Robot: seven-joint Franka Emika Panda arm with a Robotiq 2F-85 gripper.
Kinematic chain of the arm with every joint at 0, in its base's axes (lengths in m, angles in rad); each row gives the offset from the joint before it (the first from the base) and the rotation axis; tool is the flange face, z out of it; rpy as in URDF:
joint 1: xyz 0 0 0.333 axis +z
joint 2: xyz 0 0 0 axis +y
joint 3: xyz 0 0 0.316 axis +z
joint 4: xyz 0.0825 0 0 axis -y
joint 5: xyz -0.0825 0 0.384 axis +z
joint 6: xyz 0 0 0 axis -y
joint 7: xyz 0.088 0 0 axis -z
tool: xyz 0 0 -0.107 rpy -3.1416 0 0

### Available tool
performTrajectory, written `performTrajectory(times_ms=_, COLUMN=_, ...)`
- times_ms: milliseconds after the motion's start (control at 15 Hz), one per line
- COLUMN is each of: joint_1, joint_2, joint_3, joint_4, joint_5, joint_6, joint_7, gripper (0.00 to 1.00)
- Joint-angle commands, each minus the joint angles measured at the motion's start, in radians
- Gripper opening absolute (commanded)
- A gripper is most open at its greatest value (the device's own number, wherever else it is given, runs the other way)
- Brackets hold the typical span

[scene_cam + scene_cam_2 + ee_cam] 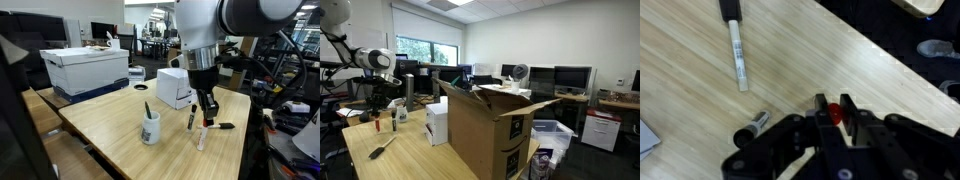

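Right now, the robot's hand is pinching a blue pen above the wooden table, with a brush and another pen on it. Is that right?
Not blue. The wrist view shows the hand pinching a red pen. The rest holds: it is above the wooden table, where a white-handled brush lies and a dark pen stands.
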Motion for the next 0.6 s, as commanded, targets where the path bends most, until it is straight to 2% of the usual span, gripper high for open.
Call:
performTrajectory(times_ms=0, joint_1=-0.015, joint_2=-0.013, joint_3=0.010, joint_4=-0.031, joint_5=0.013, joint_6=0.035, joint_7=-0.039, gripper=0.08)
performTrajectory(times_ms=400, joint_1=-0.013, joint_2=-0.013, joint_3=0.011, joint_4=-0.032, joint_5=0.009, joint_6=0.035, joint_7=-0.040, gripper=0.08)
performTrajectory(times_ms=533, joint_1=-0.013, joint_2=-0.012, joint_3=0.012, joint_4=-0.031, joint_5=0.009, joint_6=0.033, joint_7=-0.042, gripper=0.46)
